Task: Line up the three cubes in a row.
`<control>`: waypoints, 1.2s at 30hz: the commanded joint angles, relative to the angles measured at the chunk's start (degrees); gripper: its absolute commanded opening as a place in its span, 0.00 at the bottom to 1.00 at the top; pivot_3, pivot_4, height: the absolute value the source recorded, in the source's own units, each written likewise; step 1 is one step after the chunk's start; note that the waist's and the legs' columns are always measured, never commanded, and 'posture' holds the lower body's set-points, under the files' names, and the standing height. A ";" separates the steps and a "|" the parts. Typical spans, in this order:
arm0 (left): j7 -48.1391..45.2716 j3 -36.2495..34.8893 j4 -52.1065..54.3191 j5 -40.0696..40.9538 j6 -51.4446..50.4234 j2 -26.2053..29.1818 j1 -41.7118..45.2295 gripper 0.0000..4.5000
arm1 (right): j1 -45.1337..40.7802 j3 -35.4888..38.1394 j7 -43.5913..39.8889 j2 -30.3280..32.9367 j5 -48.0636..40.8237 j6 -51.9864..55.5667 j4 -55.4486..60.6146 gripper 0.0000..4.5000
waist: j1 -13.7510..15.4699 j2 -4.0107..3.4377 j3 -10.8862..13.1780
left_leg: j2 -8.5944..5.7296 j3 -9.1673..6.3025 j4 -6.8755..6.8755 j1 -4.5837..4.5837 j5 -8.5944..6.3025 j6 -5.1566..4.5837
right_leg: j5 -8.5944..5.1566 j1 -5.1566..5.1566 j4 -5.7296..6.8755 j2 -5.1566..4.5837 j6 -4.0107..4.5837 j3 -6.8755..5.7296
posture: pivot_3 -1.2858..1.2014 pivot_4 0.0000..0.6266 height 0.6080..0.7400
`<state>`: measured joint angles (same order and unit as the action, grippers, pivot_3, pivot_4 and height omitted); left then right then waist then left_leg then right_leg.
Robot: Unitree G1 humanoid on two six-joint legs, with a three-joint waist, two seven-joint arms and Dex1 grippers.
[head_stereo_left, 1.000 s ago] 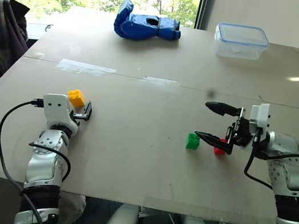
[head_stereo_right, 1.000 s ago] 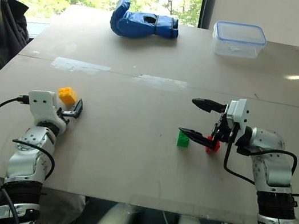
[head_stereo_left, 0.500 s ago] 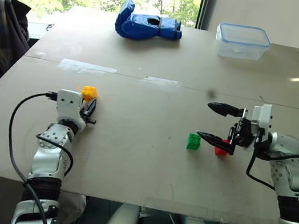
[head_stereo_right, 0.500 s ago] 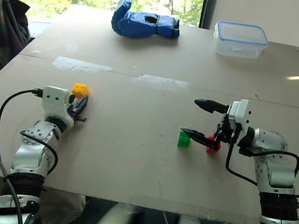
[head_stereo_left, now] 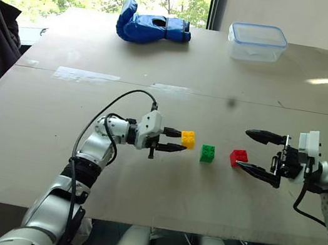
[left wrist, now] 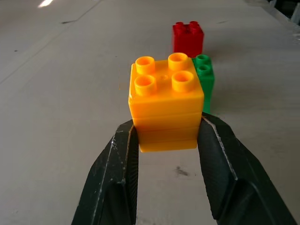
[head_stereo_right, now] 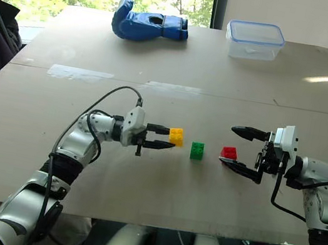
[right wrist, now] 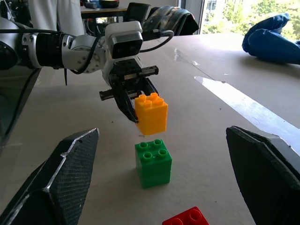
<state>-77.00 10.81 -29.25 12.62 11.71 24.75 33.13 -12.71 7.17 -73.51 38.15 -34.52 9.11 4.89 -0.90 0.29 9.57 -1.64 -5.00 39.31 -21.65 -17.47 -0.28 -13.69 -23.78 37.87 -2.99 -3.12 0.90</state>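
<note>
Cubes, three: yellow cube [head_stereo_left: 188,139] pinched in the left gripper [head_stereo_left: 176,145], green cube [head_stereo_left: 207,153] and red cube [head_stereo_left: 238,156] on the grey-beige tabletop [head_stereo_left: 163,52] by a window. Right gripper [head_stereo_left: 259,154] jaws are wide apart.

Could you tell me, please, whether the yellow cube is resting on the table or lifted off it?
Lifted: the left gripper holds the yellow cube above the table.

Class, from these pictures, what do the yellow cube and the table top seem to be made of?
Yellow cube: probably moulded plastic, smooth with a slight gloss; its studs and edges are crisp and the colour uniform.
Table top: seemingly matt board, perhaps painted wood or laminate; flat, dull grey-beige, with a seam across it.
</note>
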 commanded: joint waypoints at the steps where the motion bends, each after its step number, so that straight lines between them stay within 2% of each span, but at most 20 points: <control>1: -2.30 1.08 -4.83 -2.27 4.93 -0.31 3.40 0.27 | 2.82 4.04 -0.18 1.60 -1.78 -0.48 2.48 1.00 | 0.27 0.00 0.00 | -0.02 0.00 0.01 -0.01 0.00 0.00 | 0.00 0.01 0.00 0.00 0.00 0.00 | 0.52 0.24 1.00; 6: -3.44 0.76 -9.54 -3.17 7.15 -0.90 5.79 0.27 | 6.13 6.97 -0.74 2.34 -2.73 -1.28 2.50 1.00 | 0.14 0.01 0.01 | -0.05 0.00 0.04 -0.03 0.00 0.00 | 0.00 0.00 -0.01 -0.02 -0.02 0.01 | 0.52 0.24 1.00; 13: -4.26 0.44 -10.81 -3.43 7.89 -1.74 6.17 0.27 | 8.22 8.06 -1.17 3.09 -2.80 -1.43 2.71 1.00 | 0.09 0.01 0.01 | -0.04 0.01 0.05 0.00 0.00 -0.01 | 0.00 0.01 0.05 -0.01 -0.02 0.03 | 0.52 0.24 1.00; 36: -4.75 -0.87 -6.71 -2.38 5.79 0.48 1.61 0.27 | 8.85 7.20 -4.47 3.13 -1.34 -3.06 -0.70 1.00 | 0.08 0.01 0.00 | -0.04 0.01 0.06 0.02 0.00 -0.01 | -0.01 0.01 0.07 -0.01 -0.02 0.04 | 0.52 0.24 1.00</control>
<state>-81.43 10.73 -37.25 9.57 17.87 24.43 35.46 -3.26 13.60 -77.23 40.51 -35.64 7.09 3.54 -0.82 0.30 9.58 -1.68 -4.99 39.38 -21.63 -17.47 -0.29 -13.70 -23.77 37.94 -3.00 -3.14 0.94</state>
